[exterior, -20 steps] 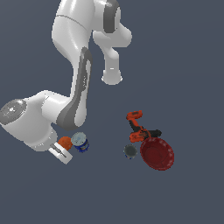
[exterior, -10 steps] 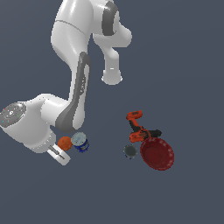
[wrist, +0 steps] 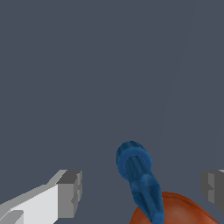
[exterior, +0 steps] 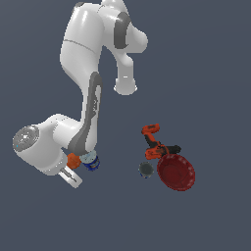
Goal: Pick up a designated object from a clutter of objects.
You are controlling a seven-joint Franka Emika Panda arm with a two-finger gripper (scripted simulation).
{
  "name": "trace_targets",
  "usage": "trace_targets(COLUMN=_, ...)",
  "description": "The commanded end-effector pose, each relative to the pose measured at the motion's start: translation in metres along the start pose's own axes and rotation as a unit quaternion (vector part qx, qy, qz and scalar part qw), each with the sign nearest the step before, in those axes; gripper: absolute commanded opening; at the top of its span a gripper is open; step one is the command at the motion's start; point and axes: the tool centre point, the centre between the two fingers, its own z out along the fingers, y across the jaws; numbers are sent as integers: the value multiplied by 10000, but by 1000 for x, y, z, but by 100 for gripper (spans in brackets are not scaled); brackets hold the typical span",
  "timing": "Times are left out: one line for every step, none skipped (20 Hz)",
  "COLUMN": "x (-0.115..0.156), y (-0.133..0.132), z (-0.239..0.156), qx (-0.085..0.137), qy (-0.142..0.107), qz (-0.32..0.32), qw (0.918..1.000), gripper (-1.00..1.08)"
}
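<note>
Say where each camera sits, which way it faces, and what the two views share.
Exterior view: off the arm, high up, looking down at the floor; shows the white arm, power drill, dark red plate, blue can.
Wrist view: on the wrist, looking past both open fingers at the small blue piece.
Shared: the orange ball, beside the blue piece in the wrist view.

The white jointed robot arm [exterior: 83,105] folds down from twelve o'clock to eight o'clock over the plain dark grey bench [exterior: 211,73]. Its end effector [exterior: 70,177] sits low at seven o'clock; its jaws are wide apart. Just beside it lie a small orange ball [exterior: 73,160] and, touching that, a blue can with a silver-white top [exterior: 90,160]. Well apart, toward four o'clock, an orange-and-black power drill [exterior: 156,143] lies near a dark red round plate [exterior: 176,171], with a small grey round object [exterior: 146,169] just beside the plate.
</note>
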Motion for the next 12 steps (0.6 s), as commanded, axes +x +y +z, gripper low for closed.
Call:
trace_targets(x=1, y=0, z=4, qx=3, qy=10, qz=1, qw=10000, gripper=100)
trace_targets(x=1, y=0, z=4, qx=3, qy=10, qz=1, qw=10000, gripper=100)
trace_targets(x=2, y=0, z=4, qx=3, qy=10, qz=1, qw=10000, gripper=100)
trace_targets(x=2, y=0, z=3, qx=3, qy=10, qz=1, qw=10000, gripper=100)
trace_targets(x=2, y=0, z=3, qx=3, qy=10, qz=1, qw=10000, gripper=-100)
trace_targets(x=2, y=0, z=3, qx=3, qy=10, qz=1, qw=10000, gripper=-100)
trace_targets(x=2, y=0, z=3, qx=3, qy=10, qz=1, qw=10000, gripper=-100)
trace_targets(x=2, y=0, z=3, qx=3, qy=10, qz=1, qw=10000, gripper=-100)
trace_targets(x=2, y=0, z=3, qx=3, qy=10, qz=1, qw=10000, gripper=-100)
trace_targets(x=2, y=0, z=3, qx=3, qy=10, qz=1, qw=10000, gripper=-100)
trace_targets(x=2, y=0, z=3, qx=3, qy=10, qz=1, qw=10000, gripper=-100)
trace_targets(x=2, y=0, z=3, qx=3, qy=10, qz=1, qw=10000, gripper=-100)
